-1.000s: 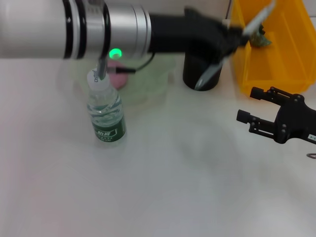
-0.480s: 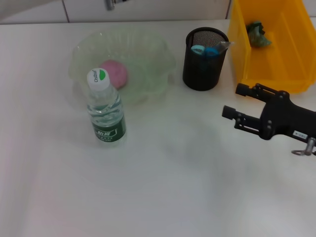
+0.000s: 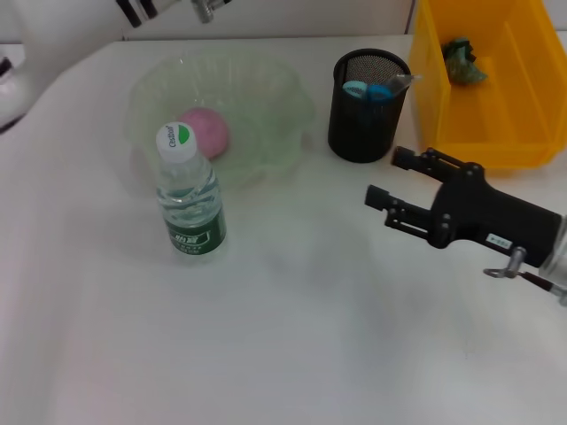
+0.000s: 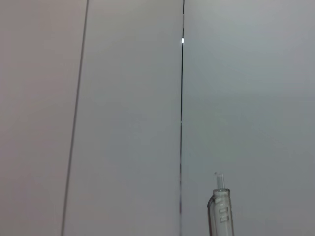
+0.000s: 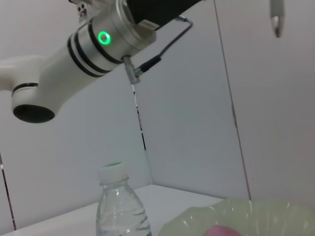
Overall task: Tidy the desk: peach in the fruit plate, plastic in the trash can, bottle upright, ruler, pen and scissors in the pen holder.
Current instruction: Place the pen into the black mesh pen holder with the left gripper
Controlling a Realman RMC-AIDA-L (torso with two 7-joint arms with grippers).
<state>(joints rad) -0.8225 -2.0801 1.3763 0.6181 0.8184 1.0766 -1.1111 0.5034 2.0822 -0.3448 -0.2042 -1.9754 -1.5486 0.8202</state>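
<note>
The water bottle (image 3: 190, 197) stands upright on the table, and its cap also shows in the right wrist view (image 5: 114, 172). The pink peach (image 3: 205, 131) lies in the clear fruit plate (image 3: 275, 97). The black mesh pen holder (image 3: 365, 119) holds blue-handled scissors and other items. Green plastic (image 3: 464, 50) lies in the yellow bin (image 3: 496, 133). My right gripper (image 3: 387, 179) is open and empty, low over the table in front of the pen holder. My left arm (image 3: 133, 9) is raised at the far left. A clear pen-like end (image 4: 220, 211) shows in the left wrist view against the wall.
A white tiled wall stands behind the table. The yellow bin takes up the far right corner. The left arm (image 5: 98, 44) hangs high above the bottle and plate in the right wrist view.
My left arm has swung from above the pen holder up and to the left, almost out of the head view. My right gripper has moved left toward the table's middle.
</note>
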